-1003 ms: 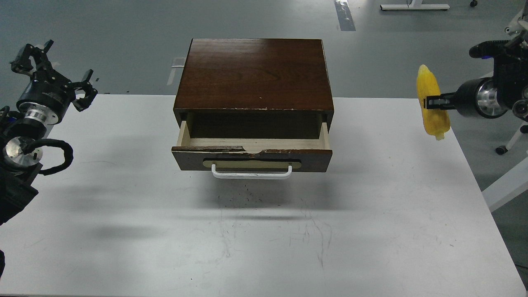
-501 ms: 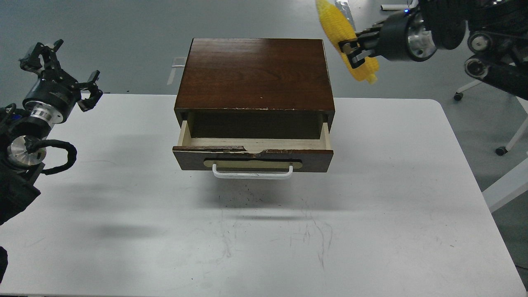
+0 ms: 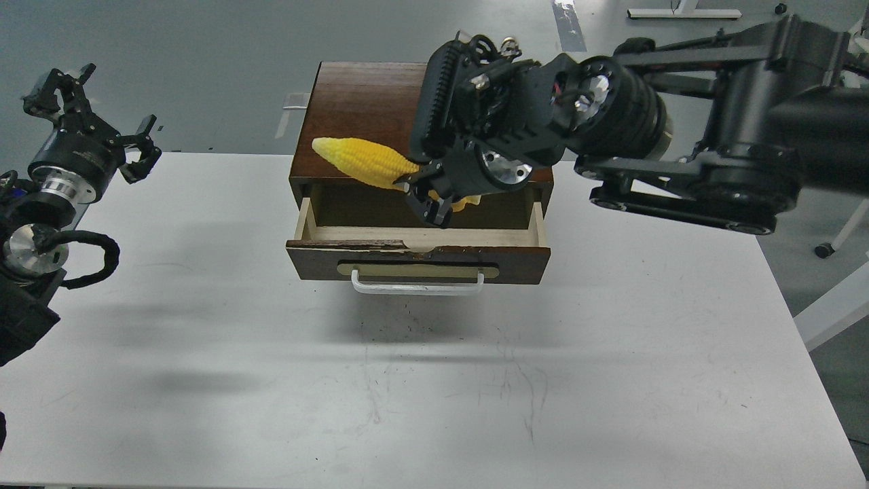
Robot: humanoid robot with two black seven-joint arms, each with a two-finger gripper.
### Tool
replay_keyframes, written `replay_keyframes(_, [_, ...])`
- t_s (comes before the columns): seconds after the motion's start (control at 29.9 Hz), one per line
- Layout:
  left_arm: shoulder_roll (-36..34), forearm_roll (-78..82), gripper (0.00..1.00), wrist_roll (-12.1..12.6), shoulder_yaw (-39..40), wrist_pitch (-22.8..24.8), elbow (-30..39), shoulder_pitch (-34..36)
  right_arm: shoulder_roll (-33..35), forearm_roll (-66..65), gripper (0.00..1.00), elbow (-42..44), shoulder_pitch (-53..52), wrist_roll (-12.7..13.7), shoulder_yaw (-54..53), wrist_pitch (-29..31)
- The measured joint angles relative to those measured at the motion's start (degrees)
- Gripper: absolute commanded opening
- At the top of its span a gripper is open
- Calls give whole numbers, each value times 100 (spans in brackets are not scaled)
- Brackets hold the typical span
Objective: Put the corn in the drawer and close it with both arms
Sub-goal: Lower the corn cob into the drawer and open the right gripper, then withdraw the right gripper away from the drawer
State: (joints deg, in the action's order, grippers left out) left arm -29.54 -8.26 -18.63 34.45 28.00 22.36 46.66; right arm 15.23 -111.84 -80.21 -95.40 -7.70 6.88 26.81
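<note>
The drawer (image 3: 417,259) stands pulled open from the dark brown cabinet (image 3: 366,102), its pale wood inside showing and its white bar handle facing me. My right gripper (image 3: 428,193) is shut on the yellow corn (image 3: 363,161) and holds it level above the open drawer, tip pointing left; the corn's right end sticks out past the gripper's fingers. My right arm crosses in from the right over the cabinet top. My left gripper (image 3: 91,112) is open and empty, raised off the table's far left edge, well away from the cabinet.
The white table (image 3: 434,380) carries only the cabinet at its far middle. The right arm's bulk (image 3: 679,136) covers the cabinet's right half. Grey floor lies beyond the table; a white desk leg shows at right (image 3: 835,305).
My right arm has swung left and up with the corn, from right of the cabinet to above the open drawer, turning the corn level. My left arm has barely moved.
</note>
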Motion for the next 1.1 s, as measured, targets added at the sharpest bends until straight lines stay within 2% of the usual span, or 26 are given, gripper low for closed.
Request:
replay_keyframes(0.2, [-97,-10,98,-8,3,0,-4,-29,-80,-560,0,-78,48,-67,66,-2])
replay_keyframes(0.23, [-105,-11,98,-9,5,0,-4,-32,-80,-628,1,-92,62,-71,111,-2])
replay_keyframes(0.27, [-111,-13,98,-8,6,0,-4,-33,-80,-667,9,-98,76,-75,166,-3])
replay_keyframes(0.3, [-118,-15,98,-9,8,0,-5,-33,-80,-696,12,-99,90,-78,229,-3])
replay_keyframes(0.47, [-120,-24,98,-10,9,0,-12,-55,-36,-745,18,-97,161,-80,377,-2])
replay_keyframes(0.6, [-121,-33,98,-10,15,0,-13,-66,-26,-752,38,-64,187,-75,391,-2])
replay_keyframes(0.63, [-121,-35,98,-10,17,0,-13,-67,-23,-751,49,-59,192,-74,392,-2])
replay_keyframes(0.74, [-121,-35,98,-10,18,0,-13,-67,-20,-746,64,-56,209,-74,393,-1])
replay_keyframes(0.97, [-121,-4,98,-3,33,0,-13,-62,17,-701,79,-48,242,-74,343,0])
replay_keyframes(1.1, [-146,-27,98,-1,57,0,-12,-50,86,-648,81,-34,249,-74,325,-6])
